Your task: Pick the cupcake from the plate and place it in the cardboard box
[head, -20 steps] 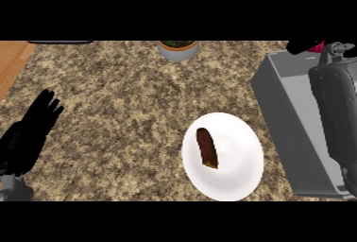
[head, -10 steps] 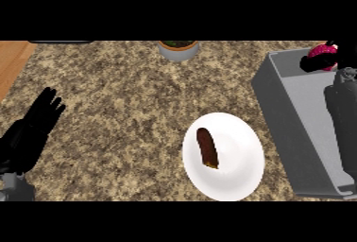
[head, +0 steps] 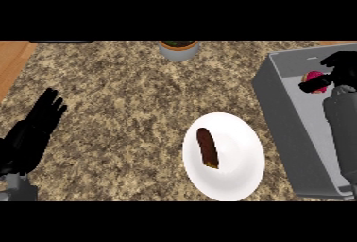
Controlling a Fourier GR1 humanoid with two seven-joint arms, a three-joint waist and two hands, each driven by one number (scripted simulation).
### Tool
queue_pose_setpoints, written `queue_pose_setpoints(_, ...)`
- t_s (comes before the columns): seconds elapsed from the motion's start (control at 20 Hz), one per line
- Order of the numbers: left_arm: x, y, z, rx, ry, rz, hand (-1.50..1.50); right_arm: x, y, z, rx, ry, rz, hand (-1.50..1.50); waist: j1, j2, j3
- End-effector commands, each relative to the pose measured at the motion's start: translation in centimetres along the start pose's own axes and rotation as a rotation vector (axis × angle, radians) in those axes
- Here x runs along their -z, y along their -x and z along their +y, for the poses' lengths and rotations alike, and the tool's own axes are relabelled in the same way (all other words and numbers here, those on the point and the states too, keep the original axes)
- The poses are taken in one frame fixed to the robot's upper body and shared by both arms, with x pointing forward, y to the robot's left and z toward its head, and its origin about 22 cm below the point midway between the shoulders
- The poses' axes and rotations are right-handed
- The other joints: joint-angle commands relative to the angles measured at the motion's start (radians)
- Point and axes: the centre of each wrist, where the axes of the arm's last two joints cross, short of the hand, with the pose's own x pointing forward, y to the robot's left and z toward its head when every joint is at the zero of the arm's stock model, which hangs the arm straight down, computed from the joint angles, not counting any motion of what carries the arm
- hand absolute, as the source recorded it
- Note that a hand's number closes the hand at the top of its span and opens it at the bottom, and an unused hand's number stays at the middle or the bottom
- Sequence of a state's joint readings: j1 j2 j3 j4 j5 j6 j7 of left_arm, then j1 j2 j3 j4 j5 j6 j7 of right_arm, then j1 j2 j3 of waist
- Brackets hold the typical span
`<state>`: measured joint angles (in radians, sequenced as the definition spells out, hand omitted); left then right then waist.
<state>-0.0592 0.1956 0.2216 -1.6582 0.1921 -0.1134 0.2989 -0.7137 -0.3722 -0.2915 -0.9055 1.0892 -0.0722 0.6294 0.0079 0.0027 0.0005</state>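
While the right hand point(head: 339, 68) hangs over the far end of the grey box point(head: 282, 108) at the right of the counter, its black fingers have let go of a pink-topped cupcake point(head: 314, 79), which shows just to the left of the hand, inside the box's walls. Whether the cupcake touches the box floor cannot be told. The grey forearm runs from the hand back along the box toward the near edge.

Left of the box, close to its wall, lies a white plate point(head: 224, 157) on the speckled stone counter point(head: 125, 94); a dark brown, elongated pastry point(head: 207, 147) lies on it lengthwise.

At the near left edge the left hand point(head: 33, 133) rests open, fingers straight and pointing away, holding nothing.

At the far edge of the counter stands a small grey pot point(head: 179, 48) with dark contents.
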Motion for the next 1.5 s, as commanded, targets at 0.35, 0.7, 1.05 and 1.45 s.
queue_pose_setpoints(0.35,-0.7,-0.3,1.4,0.003,-0.003,0.008,0.00,0.3,2.1,-0.6,0.379,0.174,-0.090,-1.50,-0.005,-0.006,0.001)
queue_pose_setpoints(0.7,-0.2,0.1,0.3,-0.012,-0.007,0.019,0.00,-0.9,4.1,-2.1,0.717,0.308,-0.026,-1.50,-0.022,-0.008,0.000)
queue_pose_setpoints(1.05,-0.3,-0.2,0.1,-0.002,-0.022,0.011,0.00,-1.7,11.9,-5.6,0.806,0.331,0.010,-1.50,-0.024,-0.007,0.000)
queue_pose_setpoints(1.45,-1.9,1.3,2.2,0.004,-0.007,0.012,0.00,-4.0,19.6,-9.4,0.817,0.287,-0.052,-1.50,-0.015,-0.005,-0.001)
